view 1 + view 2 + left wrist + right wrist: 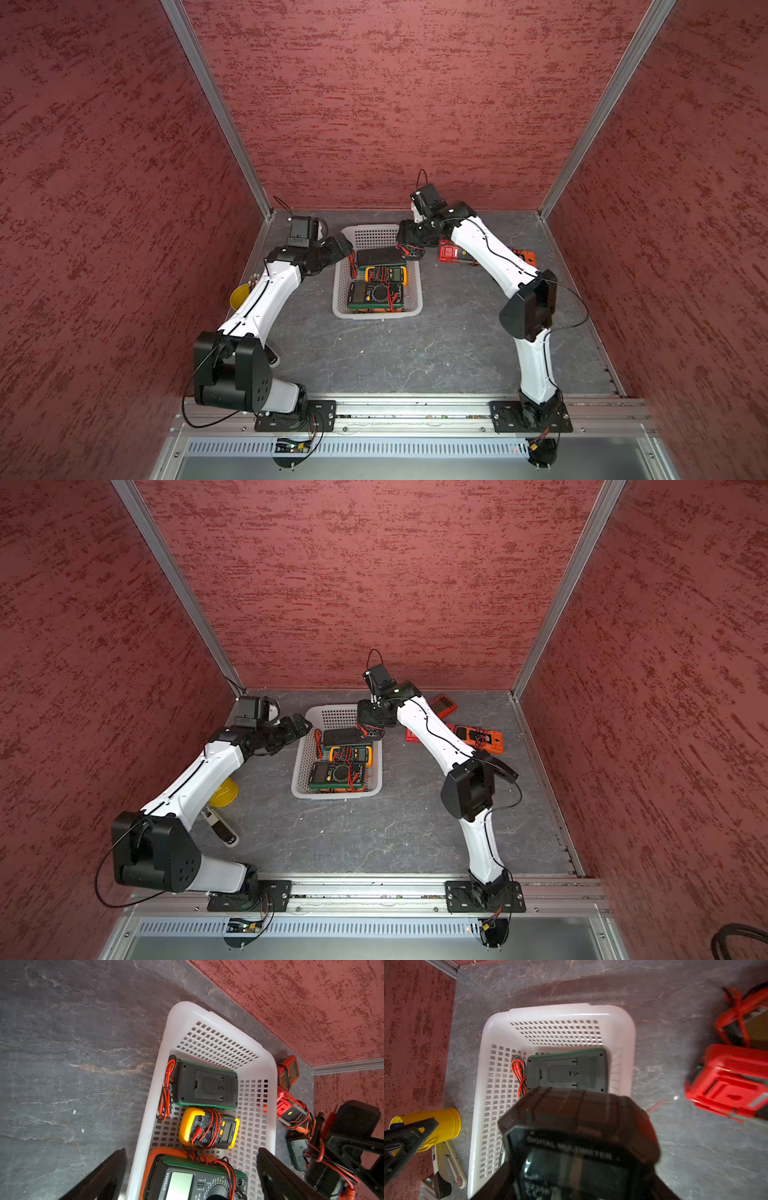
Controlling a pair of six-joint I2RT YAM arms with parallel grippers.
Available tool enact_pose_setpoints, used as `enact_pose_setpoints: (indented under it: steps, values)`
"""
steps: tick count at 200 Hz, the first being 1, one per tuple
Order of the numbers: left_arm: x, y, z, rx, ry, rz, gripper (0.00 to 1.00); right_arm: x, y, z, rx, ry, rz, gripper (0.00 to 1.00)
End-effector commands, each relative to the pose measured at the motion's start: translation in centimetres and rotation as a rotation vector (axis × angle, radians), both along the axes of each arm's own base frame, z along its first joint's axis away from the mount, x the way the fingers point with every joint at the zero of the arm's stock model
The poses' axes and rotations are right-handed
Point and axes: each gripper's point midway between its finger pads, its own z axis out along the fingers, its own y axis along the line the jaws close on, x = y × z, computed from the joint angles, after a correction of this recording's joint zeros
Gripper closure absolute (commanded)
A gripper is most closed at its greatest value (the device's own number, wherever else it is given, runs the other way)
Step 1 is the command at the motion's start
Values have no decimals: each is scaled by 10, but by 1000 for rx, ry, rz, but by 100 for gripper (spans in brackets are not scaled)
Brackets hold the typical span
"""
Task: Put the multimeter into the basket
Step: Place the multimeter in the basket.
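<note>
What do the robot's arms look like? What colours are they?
The left arm and right arm are smooth white shells with chunky black joints. A thin black cable runs along each. The left end effector and right end effector are black.

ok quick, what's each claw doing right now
left claw: open, holding nothing
right claw: closed on a black multimeter over the basket

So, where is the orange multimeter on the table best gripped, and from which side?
Probably at mid-body, across its long edges, from straight above. The orange multimeter lies flat on the table with leads wound on it, so only its underside is out of reach.
</note>
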Motion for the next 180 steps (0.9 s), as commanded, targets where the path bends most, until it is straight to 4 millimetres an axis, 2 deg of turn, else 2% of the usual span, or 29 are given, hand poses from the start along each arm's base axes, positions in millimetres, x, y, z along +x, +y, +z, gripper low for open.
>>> enact_pose_setpoints:
  steps: [1, 31, 68, 114, 180]
  values:
    - [-2, 9, 10, 7, -43, 39, 0, -4, 35, -2, 42, 13, 13, 69]
    - [-14, 25, 3, 28, -22, 121, 0, -3, 69, -20, 55, 22, 37, 68]
    - [-27, 38, -4, 3, -3, 196, 0, 5, 93, -39, 84, 11, 30, 68]
    - [-33, 37, -4, -9, 8, 183, 0, 23, 113, -53, 98, -58, -5, 64]
    - [-29, 34, 3, -20, -6, 157, 0, 43, 142, -73, 140, -125, -4, 56]
